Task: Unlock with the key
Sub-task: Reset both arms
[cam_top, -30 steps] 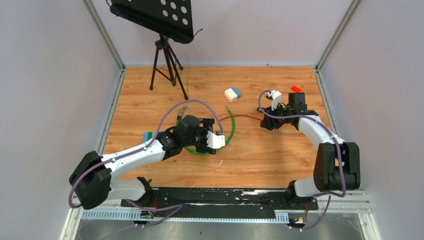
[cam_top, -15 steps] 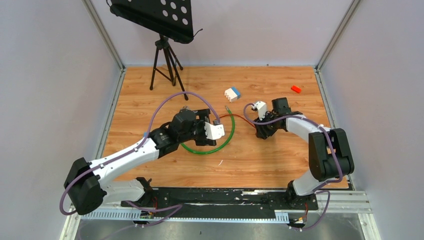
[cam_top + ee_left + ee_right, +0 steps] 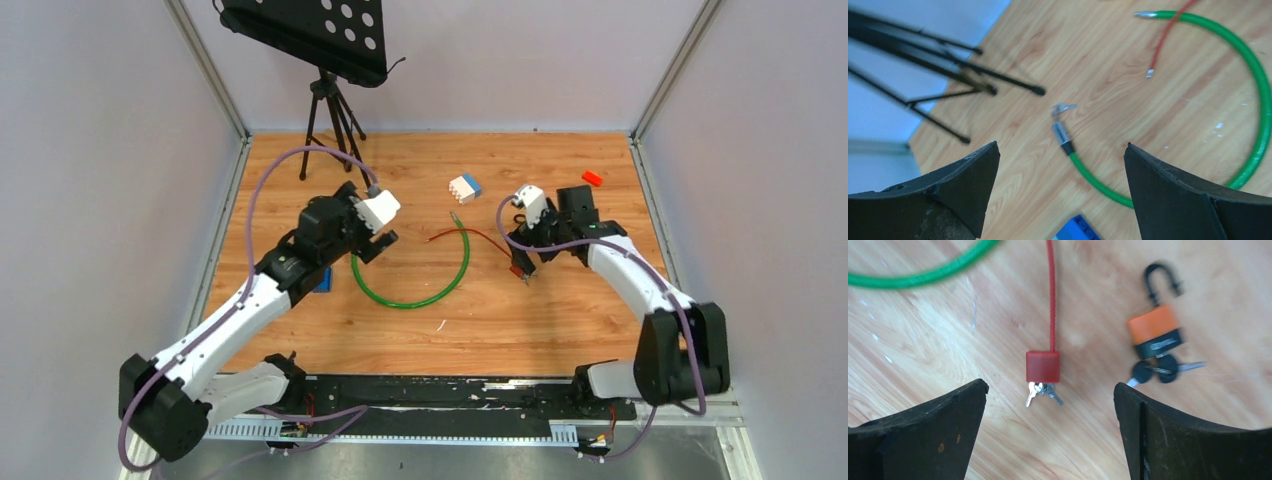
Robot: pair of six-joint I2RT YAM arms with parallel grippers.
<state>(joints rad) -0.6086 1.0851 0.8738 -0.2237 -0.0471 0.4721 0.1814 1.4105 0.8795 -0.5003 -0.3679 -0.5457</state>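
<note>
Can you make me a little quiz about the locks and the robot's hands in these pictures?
1. True or false: the right gripper is holding the orange padlock.
2. What colour is the big cable loop? A green, B yellow, C black.
3. Count: how many locks does the right wrist camera see?
Key: 1 false, its jaws are open and empty; 2 A; 3 two, the orange padlock and the red lock.

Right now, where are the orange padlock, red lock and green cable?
orange padlock (image 3: pixel 1154 331), right wrist view, orange body
red lock (image 3: pixel 1042 366), right wrist view, square body
green cable (image 3: pixel 1262 110), left wrist view, curved sheath
</note>
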